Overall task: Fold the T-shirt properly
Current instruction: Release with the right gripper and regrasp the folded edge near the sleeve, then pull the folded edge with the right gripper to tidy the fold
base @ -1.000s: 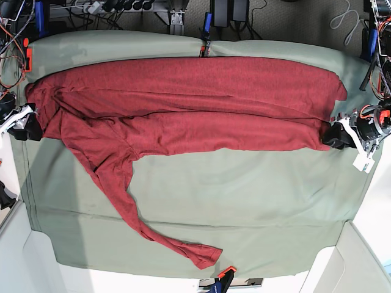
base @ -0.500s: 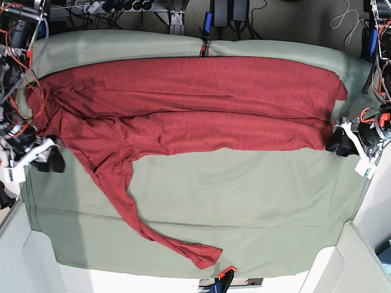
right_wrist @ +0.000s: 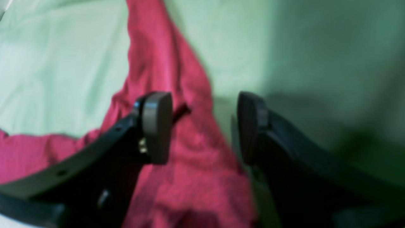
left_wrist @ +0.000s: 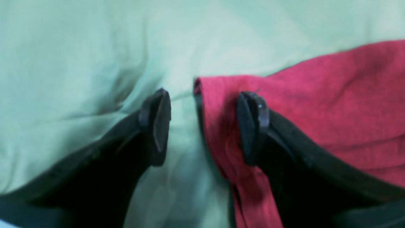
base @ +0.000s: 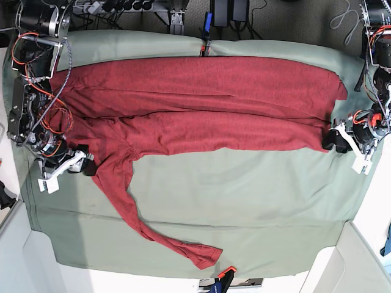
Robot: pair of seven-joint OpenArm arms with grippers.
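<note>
In the base view, the right gripper [base: 85, 166] sits at the left edge, jaws open over the T-shirt [base: 195, 104] (nothing gripped). The shirt spans the table cloth [base: 244, 201] across the upper half. At the right edge, the left gripper [base: 333, 139] stands open beside the shirt's corner.

Plain maroon T-shirt [base: 201, 101] on sage-green table cloth [base: 244, 201]

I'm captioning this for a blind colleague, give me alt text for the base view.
A maroon T-shirt lies folded lengthwise across a sage-green table cloth, one long sleeve trailing toward the near edge. The left gripper and right gripper sit at its ends.
</note>
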